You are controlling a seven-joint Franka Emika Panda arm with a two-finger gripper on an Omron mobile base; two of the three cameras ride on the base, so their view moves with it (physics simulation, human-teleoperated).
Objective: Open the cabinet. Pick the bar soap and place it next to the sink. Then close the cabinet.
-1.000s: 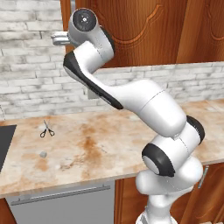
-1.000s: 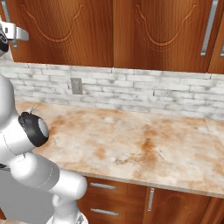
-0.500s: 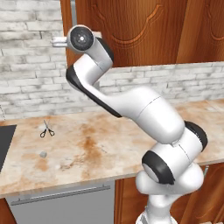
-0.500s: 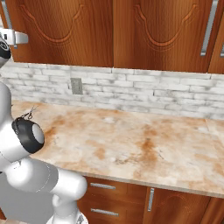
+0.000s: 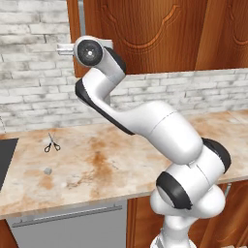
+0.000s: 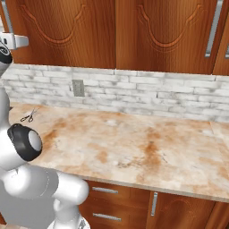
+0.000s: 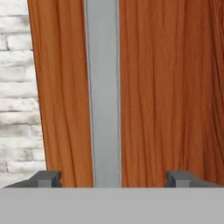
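Cabinet (image 7: 166, 87) handle (image 7: 103, 92), cut off top and bottom, stands between the released gripper's (image 7: 113, 178) fingertips (image 7: 46, 178).

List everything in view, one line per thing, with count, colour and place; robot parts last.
cabinets: several, reddish-brown, on the wall above the counter and below it, doors shut.
handles: several, silver bars, one vertical at a door's left edge.
sink: one, nearly black, at the counter's left end.
scissors: one pair, black-handled, on the counter near the sink.
lump: one, grey, in front of the scissors.
outlet: one, grey, on the brick wall.
gripper: one, dark fingertips either side of the handle, open.
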